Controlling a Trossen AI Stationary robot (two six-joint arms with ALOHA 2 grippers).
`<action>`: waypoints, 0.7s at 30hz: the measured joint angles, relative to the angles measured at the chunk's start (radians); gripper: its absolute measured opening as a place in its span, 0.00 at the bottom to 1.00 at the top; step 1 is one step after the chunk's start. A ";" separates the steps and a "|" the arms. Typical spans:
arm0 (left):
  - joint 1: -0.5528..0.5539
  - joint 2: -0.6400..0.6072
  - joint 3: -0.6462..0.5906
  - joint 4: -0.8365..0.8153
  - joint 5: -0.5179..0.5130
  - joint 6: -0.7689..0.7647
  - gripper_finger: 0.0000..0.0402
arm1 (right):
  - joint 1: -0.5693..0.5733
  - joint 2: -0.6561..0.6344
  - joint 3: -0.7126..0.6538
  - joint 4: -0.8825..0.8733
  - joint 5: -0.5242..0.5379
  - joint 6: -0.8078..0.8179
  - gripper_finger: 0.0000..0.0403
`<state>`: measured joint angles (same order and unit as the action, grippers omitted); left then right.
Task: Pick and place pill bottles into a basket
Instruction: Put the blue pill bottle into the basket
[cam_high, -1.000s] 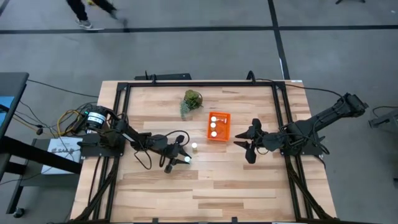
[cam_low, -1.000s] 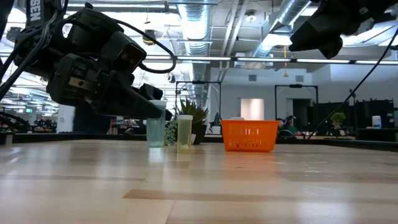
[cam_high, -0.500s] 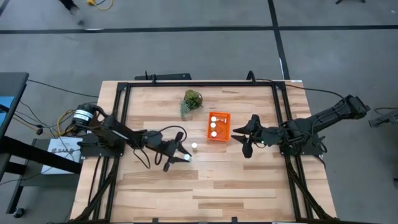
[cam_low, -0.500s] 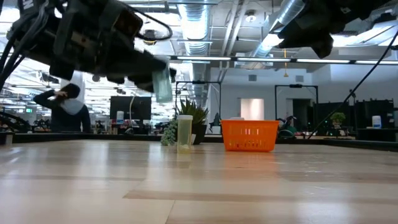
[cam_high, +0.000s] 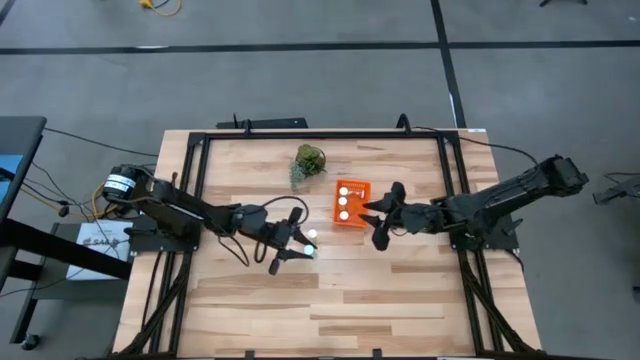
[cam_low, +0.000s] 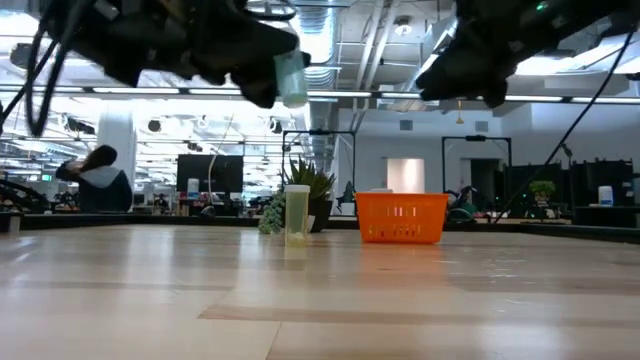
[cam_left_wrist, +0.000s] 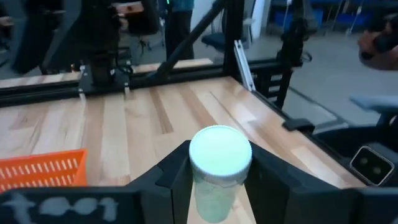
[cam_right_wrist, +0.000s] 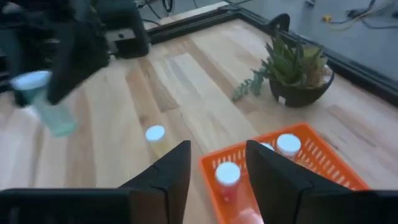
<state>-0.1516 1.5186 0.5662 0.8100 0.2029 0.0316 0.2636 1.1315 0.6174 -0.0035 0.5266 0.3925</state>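
My left gripper (cam_high: 303, 246) is shut on a small clear pill bottle with a white cap (cam_left_wrist: 220, 151), held high above the table in the low view (cam_low: 292, 78). A second bottle (cam_high: 312, 235) stands upright on its base on the table just beside it (cam_low: 296, 215). The orange basket (cam_high: 351, 203) sits right of them and holds three white-capped bottles (cam_right_wrist: 227, 173). My right gripper (cam_high: 374, 222) is open and empty, hovering above the table at the basket's right side. My left gripper pinches the bottle's body just below the white cap (cam_left_wrist: 214, 190), one finger (cam_left_wrist: 177, 180) on each side. The fingers come roughly level from the table's left. The bottle stands upright in the hold, lifted clear of the table.
A small green potted plant (cam_high: 308, 163) stands beyond the basket toward the far edge. A black frame (cam_high: 320, 133) runs along the table's sides. Bare wood lies across the near half (cam_high: 330, 310). A person shows in the room behind (cam_low: 95, 170).
My left gripper has risen with the bottle, lifting it from table height to well clear, and moved toward the table's right, nearer the basket. My right gripper has moved toward the table's left, up to the basket's right side.
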 joint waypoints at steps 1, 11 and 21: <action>0.000 0.000 0.027 -0.040 0.000 0.012 0.28 | -0.006 0.015 0.000 0.016 0.000 -0.014 0.37; 0.008 0.000 0.235 -0.316 -0.007 0.119 0.28 | 0.013 0.127 0.000 0.177 -0.069 -0.167 0.56; 0.036 0.000 0.276 -0.350 -0.094 0.117 0.28 | 0.072 0.238 0.029 0.333 -0.071 -0.289 0.65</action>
<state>-0.1161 1.5188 0.8421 0.4603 0.1088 0.1485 0.3356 1.3697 0.6467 0.3294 0.4556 0.1040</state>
